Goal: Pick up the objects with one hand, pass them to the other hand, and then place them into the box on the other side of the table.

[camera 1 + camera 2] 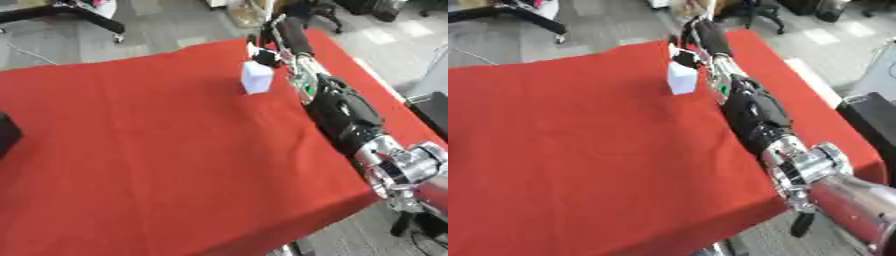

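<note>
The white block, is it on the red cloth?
Yes, the white block sits on the red cloth, with the right hand at its top.

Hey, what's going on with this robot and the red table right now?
The robot's right arm is stretched out across the red tablecloth toward its far edge, and the right hand is at a small white block there. Whether its fingers have closed on the block cannot be made out. A dark box sits at the left edge of the table. The left hand is not in view.
</note>
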Motion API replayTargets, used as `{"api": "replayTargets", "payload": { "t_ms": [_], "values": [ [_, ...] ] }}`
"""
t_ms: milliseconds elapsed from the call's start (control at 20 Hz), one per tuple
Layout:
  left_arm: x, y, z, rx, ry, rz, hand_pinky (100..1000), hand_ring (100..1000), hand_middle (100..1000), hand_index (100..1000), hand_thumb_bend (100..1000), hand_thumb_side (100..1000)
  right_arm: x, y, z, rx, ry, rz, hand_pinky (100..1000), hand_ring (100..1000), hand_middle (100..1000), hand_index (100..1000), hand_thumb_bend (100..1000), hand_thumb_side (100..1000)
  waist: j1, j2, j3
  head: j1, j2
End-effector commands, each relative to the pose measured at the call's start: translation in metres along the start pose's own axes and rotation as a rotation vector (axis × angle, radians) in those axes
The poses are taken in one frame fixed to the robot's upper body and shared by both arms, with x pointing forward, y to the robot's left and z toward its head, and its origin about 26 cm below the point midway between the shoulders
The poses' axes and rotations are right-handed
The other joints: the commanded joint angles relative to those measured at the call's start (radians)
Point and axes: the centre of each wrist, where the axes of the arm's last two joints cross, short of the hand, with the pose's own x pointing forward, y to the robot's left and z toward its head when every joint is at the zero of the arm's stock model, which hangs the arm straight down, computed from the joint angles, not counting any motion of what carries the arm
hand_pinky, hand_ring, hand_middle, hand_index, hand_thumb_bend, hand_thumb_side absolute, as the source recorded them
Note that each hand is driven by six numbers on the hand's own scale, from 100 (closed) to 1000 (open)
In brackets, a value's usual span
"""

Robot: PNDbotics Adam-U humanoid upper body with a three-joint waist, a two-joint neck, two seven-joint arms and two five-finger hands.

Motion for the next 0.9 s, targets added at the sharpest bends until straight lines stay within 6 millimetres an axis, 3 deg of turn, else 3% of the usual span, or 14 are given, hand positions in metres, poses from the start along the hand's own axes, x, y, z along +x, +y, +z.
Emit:
{"api": "replayTargets", "payload": {
  "t_ms": [50,100,200,500,900],
  "values": [
    [0.006,0.004,-0.002,0.008,-0.019,-0.012,675,605,631,827,567,875,0.002,-0.008,-0.007,0.060,-0.032,0.053,852,579,713,799,100,904,0.001,-0.014,0.000,-0.005,-0.003],
    [0.006,0.004,-0.002,0.007,-0.019,-0.012,676,606,632,828,563,875,0.000,-0.004,-0.006,0.117,-0.036,0.072,927,793,871,906,100,1000,0.001,-0.015,0.001,-0.008,-0.003],
    [0.006,0.003,-0.002,0.004,-0.020,-0.009,676,607,633,829,557,878,-0.002,0.002,-0.004,0.218,-0.038,0.112,973,868,932,942,100,1000,0.001,-0.015,0.000,-0.013,-0.003],
    [0.006,0.003,-0.002,-0.002,-0.025,-0.002,678,616,636,830,547,882,-0.008,0.021,0.003,0.377,0.035,0.221,978,922,970,967,100,1000,0.004,-0.015,0.001,-0.034,-0.003],
    [0.006,0.003,-0.002,-0.005,-0.027,0.002,678,614,637,828,537,888,-0.021,0.037,0.016,0.394,0.141,0.391,935,953,986,977,100,1000,0.005,-0.013,0.005,-0.054,-0.003]
  ]
}}
